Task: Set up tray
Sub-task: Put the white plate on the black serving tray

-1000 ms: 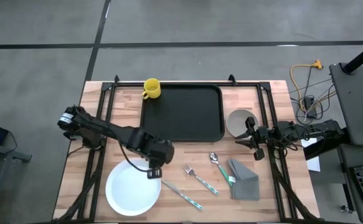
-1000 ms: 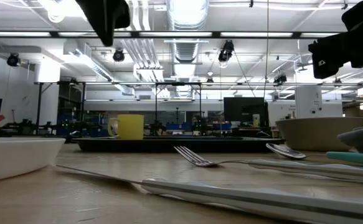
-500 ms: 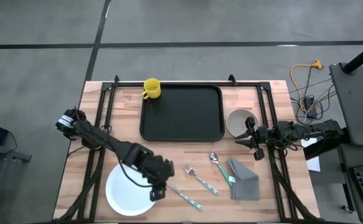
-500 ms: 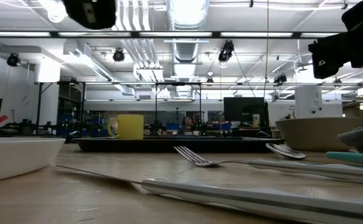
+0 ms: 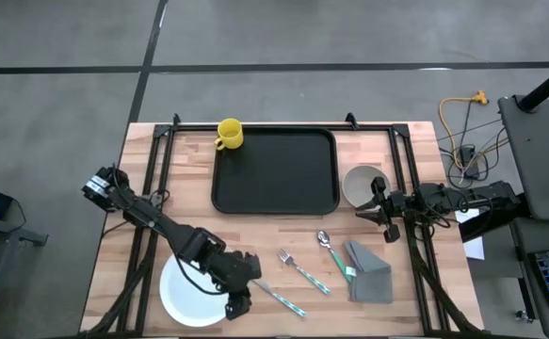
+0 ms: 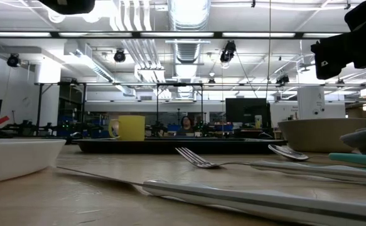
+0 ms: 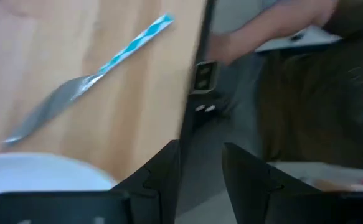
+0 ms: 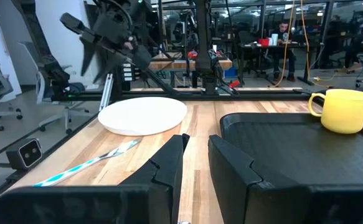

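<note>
Fingers (image 7: 159,177) of the left gripper (image 5: 235,303) stood a narrow gap apart with nothing between them, as its wrist view showed. That gripper hung over the near right edge of the plate (image 5: 191,293), close to the table's (image 5: 283,240) front edge, with the knife (image 5: 276,297) just beside it on the right. In the wrist view the plate's rim (image 7: 38,171) showed below the knife's blade, and beyond the table edge something blurred showed that may have been a person's arm; I could not be sure.

The right gripper (image 5: 372,211) waited at the table's right side, just beside the bowl (image 5: 362,185), its fingers (image 8: 231,165) likewise a narrow gap apart and empty.

The tray (image 5: 274,172) lay flat at the back middle of the table, bare but for the cup. The cup (image 5: 229,134) stood on its back left corner. In front of the tray lay the fork (image 5: 302,270), the spoon (image 5: 331,250) and the napkin (image 5: 369,271), side by side, right of the knife. In the low view the tray (image 6: 170,145) showed as a thin dark band behind the fork (image 6: 198,159), with the cup (image 6: 129,127) at its left end.
</note>
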`<state>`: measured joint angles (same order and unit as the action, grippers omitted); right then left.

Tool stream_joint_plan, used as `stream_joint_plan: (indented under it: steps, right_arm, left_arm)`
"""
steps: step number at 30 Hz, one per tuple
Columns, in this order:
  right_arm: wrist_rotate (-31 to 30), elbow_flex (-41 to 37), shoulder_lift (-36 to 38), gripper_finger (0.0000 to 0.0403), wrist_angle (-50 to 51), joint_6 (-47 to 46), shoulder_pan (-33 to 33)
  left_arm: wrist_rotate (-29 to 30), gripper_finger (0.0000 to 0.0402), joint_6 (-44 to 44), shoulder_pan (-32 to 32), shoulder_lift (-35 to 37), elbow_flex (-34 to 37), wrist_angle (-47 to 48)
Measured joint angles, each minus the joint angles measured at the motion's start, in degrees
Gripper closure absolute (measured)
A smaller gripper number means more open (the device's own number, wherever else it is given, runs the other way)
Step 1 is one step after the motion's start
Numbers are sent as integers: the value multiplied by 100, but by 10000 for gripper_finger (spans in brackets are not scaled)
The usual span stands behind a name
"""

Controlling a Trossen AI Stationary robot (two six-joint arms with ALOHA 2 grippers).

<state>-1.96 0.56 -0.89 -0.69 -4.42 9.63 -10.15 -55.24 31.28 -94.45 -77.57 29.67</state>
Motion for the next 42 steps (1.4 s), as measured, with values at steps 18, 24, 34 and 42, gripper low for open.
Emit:
stream_joint_plan:
  steps: [18, 24, 34, 42]
  right_arm:
    - [0, 0, -2, 335, -2, 2, 0]
    - [0, 0, -2, 335, -2, -1, -2]
    - [1, 0, -2, 335, -3, 1, -1]
    - [2, 0, 0, 335, -9, 5, -1]
  left_arm:
    - [1750, 301, -1546, 1012, -153, -104, -226]
    - [1775, 301, -1906, 1141, -698, -661, 116]
    - [1881, 301, -2311, 1223, -2783, -4386, 4351]
    - [1230, 301, -2772, 1254, -3425, -4673, 4525]
